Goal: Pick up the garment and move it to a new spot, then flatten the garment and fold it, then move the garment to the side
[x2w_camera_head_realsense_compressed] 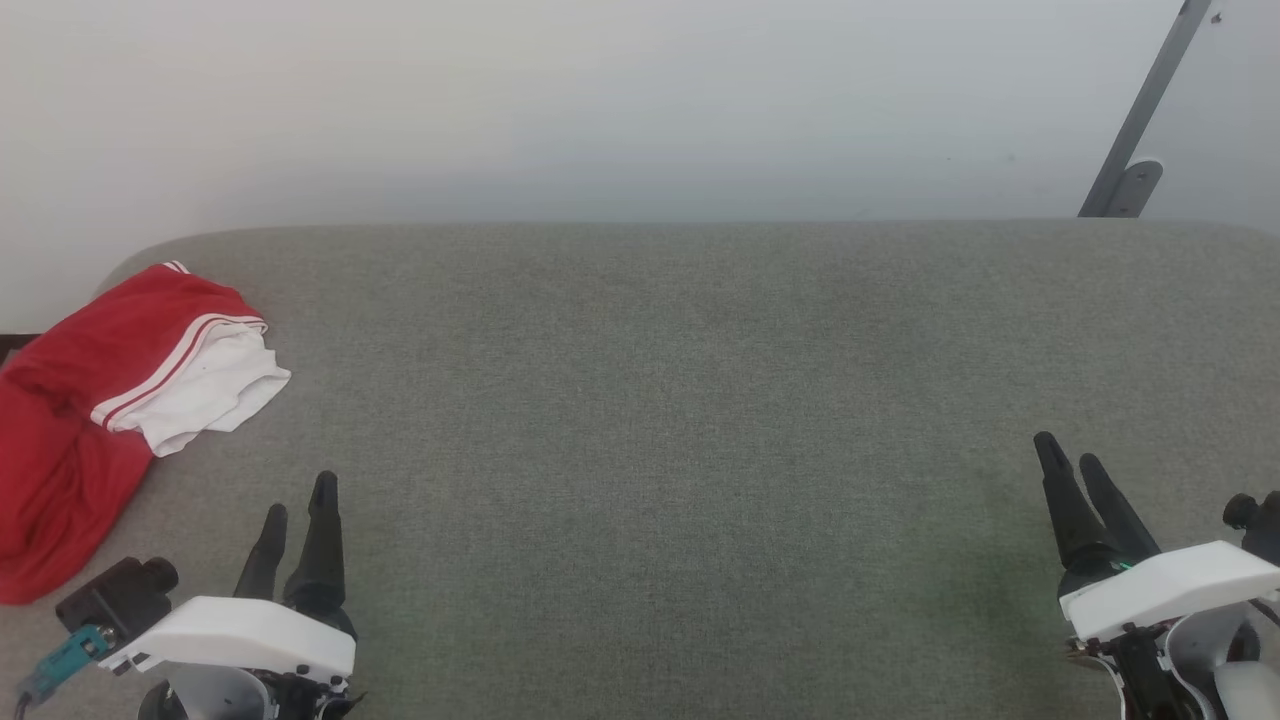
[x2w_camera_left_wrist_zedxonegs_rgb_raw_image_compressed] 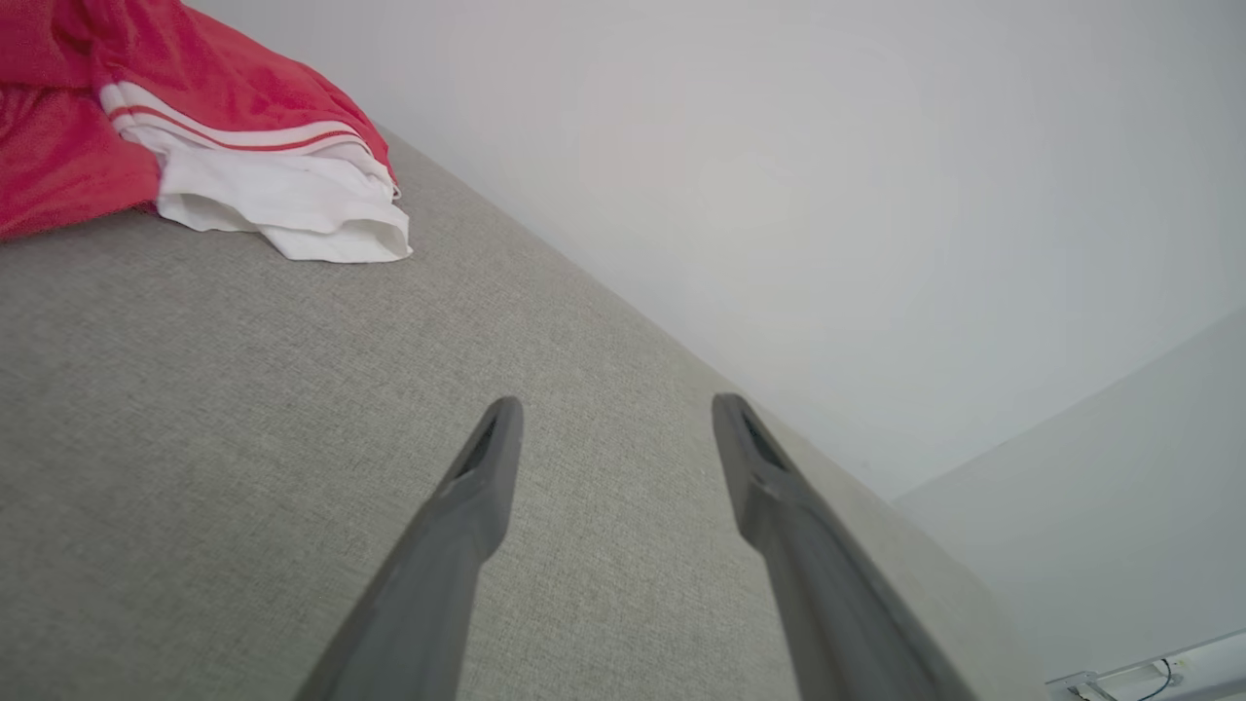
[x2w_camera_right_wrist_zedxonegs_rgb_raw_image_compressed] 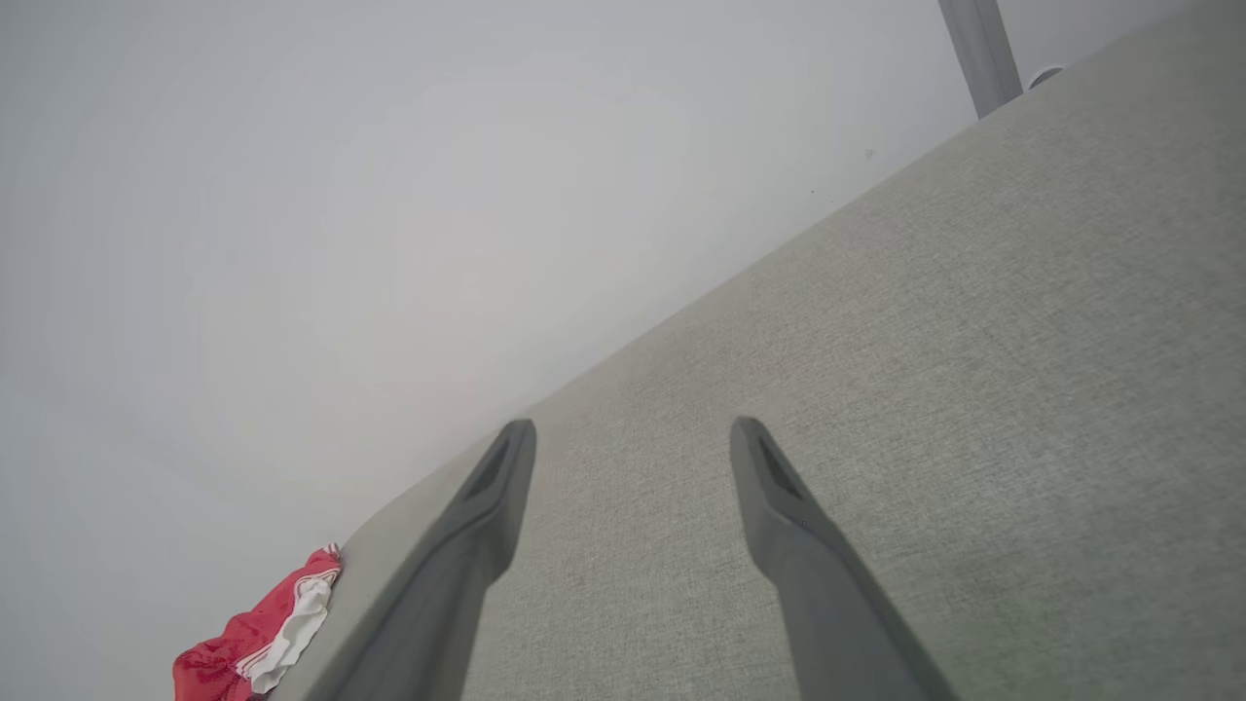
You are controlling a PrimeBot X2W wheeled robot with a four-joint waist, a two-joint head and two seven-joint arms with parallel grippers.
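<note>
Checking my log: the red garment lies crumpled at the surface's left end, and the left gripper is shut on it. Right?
Not quite. The garment does lie crumpled at the left end, but the left gripper is open and apart from it, as the left wrist view shows.

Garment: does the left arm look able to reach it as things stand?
Probably yes: the garment lies crumpled just ahead and left of the open left gripper, with bare grey surface between them.
</note>
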